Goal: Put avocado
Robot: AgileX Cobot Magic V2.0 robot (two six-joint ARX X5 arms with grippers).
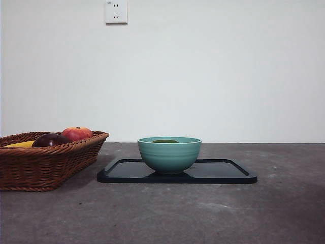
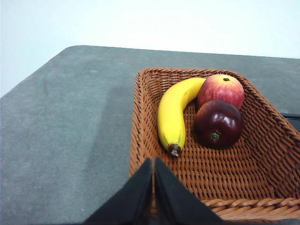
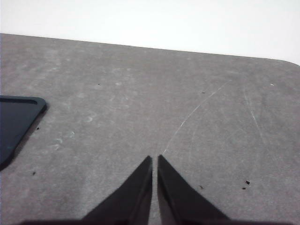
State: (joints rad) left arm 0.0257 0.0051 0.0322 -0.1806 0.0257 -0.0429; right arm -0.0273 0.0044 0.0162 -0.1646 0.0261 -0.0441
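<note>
The avocado (image 1: 165, 141) lies inside a teal bowl (image 1: 169, 154); only its dull green top shows above the rim in the front view. The bowl stands on a black tray (image 1: 228, 173). My left gripper (image 2: 153, 161) is shut and empty, above the near edge of a wicker basket (image 2: 145, 122). My right gripper (image 3: 154, 159) is shut and empty over bare grey table, with a corner of the black tray (image 3: 16, 119) off to one side. Neither gripper shows in the front view.
The wicker basket (image 1: 45, 162) stands left of the tray and holds a banana (image 2: 173, 115), a red apple (image 2: 221, 89) and a dark maroon fruit (image 2: 218, 123). A wall socket (image 1: 116, 11) is high on the white wall.
</note>
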